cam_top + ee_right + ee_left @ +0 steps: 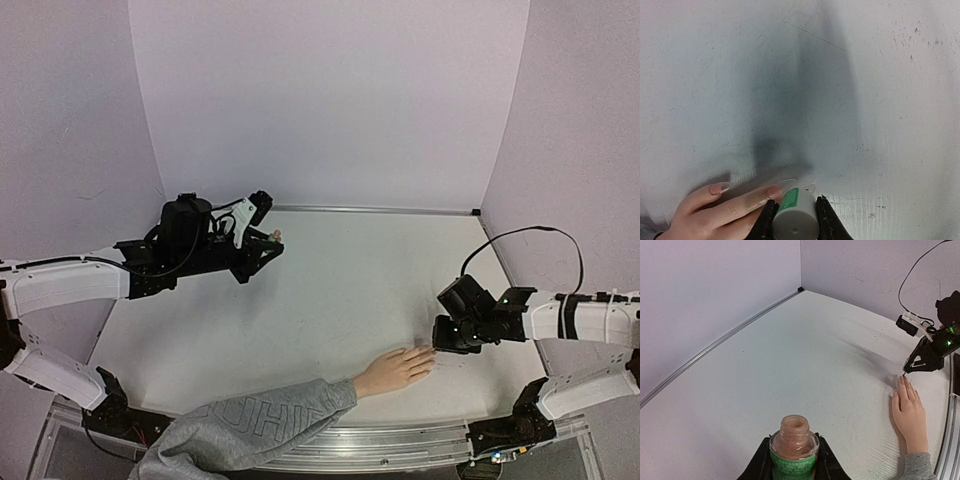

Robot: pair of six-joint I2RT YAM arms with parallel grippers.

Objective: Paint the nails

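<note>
A flesh-coloured mannequin hand (395, 370) in a grey sleeve (250, 425) lies palm down near the table's front edge. Its nails (773, 191) show pinkish, with a long clear tip (786, 183) beside them. My right gripper (796, 201) is shut on a white brush cap (796, 220) with a green label, held right over those fingertips (901, 382). The brush itself shows as a dark tip under the cap. Far to the left, my left gripper (794, 462) is shut on an uncapped polish bottle (794, 440) of pinkish-brown polish, held upright above the table.
The white table (350, 280) is ringed by pale walls, with a metal strip (380, 210) at the back edge. A black cable (520, 235) loops over the right arm. A metal rail (400, 445) runs along the front edge under the sleeve.
</note>
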